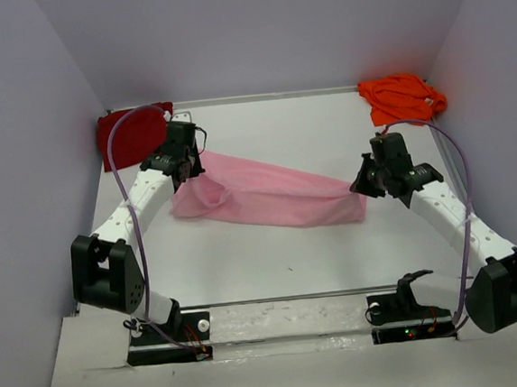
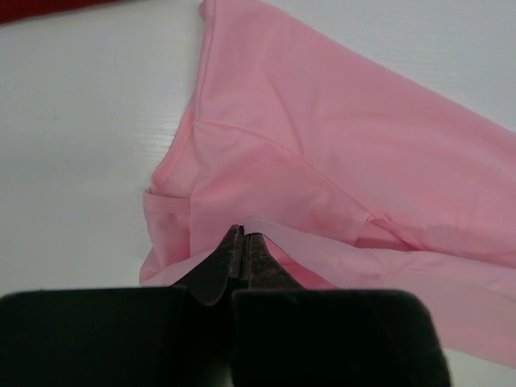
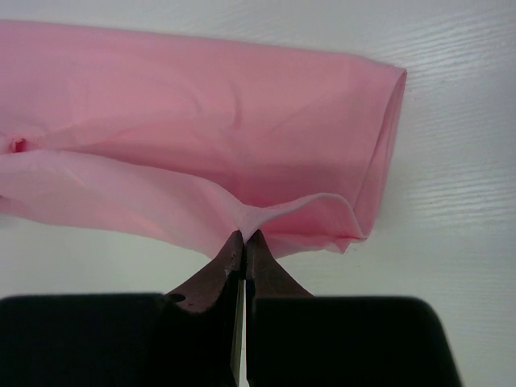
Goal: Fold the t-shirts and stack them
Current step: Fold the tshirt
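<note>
Centre of the surface [image 1: 292, 263]: the light pink t-shirt [image 1: 268, 197] lies drawn out into a long band, slanting from far left to near right.

At the band's left end, the left end effector [image 2: 243, 239] has its fingers pressed together, pinching a fold of the pink cloth. At the right end, the right end effector [image 3: 244, 239] is also pressed together, pinching the cloth's edge, which rises to a small peak at the tips.

Far-left corner: the dark red t-shirt [image 1: 132, 137], bunched, apart from the pink one. Far-right corner: the bright orange t-shirt [image 1: 402, 98], crumpled, well apart from the others.
</note>
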Robot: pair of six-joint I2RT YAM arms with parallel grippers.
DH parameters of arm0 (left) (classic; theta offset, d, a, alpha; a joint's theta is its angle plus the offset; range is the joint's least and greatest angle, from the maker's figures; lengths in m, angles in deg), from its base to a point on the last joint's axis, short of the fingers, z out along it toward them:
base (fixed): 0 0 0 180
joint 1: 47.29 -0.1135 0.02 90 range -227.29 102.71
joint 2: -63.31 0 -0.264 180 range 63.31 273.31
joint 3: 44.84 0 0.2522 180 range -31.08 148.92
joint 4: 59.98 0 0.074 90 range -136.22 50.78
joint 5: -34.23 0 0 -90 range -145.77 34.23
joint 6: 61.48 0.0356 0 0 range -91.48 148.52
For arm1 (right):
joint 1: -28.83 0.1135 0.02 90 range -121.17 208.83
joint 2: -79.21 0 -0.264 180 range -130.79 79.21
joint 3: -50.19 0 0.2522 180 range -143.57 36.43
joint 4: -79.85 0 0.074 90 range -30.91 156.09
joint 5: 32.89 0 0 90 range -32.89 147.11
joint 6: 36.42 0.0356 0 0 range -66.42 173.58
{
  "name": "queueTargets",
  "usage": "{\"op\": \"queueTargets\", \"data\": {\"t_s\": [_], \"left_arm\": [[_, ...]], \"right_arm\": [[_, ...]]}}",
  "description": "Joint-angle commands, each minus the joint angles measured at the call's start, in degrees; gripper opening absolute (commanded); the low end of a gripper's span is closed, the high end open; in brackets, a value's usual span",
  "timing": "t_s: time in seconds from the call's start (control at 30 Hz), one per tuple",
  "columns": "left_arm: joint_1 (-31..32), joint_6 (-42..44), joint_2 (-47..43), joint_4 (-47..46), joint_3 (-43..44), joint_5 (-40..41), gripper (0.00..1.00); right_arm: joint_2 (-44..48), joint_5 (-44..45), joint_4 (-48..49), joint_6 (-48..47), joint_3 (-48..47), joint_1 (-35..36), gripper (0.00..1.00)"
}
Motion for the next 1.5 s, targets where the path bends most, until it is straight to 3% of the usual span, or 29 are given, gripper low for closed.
{"op": "queueTargets", "data": {"t_s": [0.0,0.23,0.57,0.6,0.63,0.8,1.0,1.1,1.3,1.47], "left_arm": [[-0.24,0.64,-3.44,-1.7,0.44,-1.6,0.0],[-0.24,0.29,-7.31,-2.4,-4.73,-4.77,0.0],[-0.16,0.73,-9.78,-2.31,-6.15,-3.28,0.0],[-0.24,0.73,-9.78,-2.14,-5.89,-3.28,0.02],[-0.24,0.82,-9.78,-2.05,-5.54,-3.11,0.04],[-0.24,0.73,-10.39,-2.57,-5.01,-1.61,0.08],[-0.24,0.29,-12.23,-4.42,-5.45,-2.14,0.16],[-0.16,0.47,-13.2,-4.68,-5.18,-1.7,0.13],[0.02,-0.76,-18.02,-3.54,-4.65,-6.0,0.04],[0.37,-1.47,-21.99,0.93,-6.85,-7.06,0.07]], "right_arm": [[4.17,-1.65,2.71,-0.65,0.25,0.53,0.0],[8.92,-12.44,-0.72,-1.61,4.82,0.53,0.0],[18.24,-16.06,-7.05,-0.3,9.14,1.15,0.0],[18.59,-15.45,-7.66,-0.56,8.61,1.15,0.21],[19.9,-14.92,-8.28,-0.65,8.0,1.15,0.32],[21.15,-10.7,-9.51,-0.12,5.62,1.15,0.56],[15.53,-7.98,-7.15,-1.35,3.42,1.15,0.61],[11.66,-3.85,-4.95,-2.49,0.79,1.15,0.61],[-5.64,-1.83,3.05,0.05,-3.07,1.15,0.59],[-17.78,0.81,6.47,0.41,-8.79,1.15,0.58]]}}
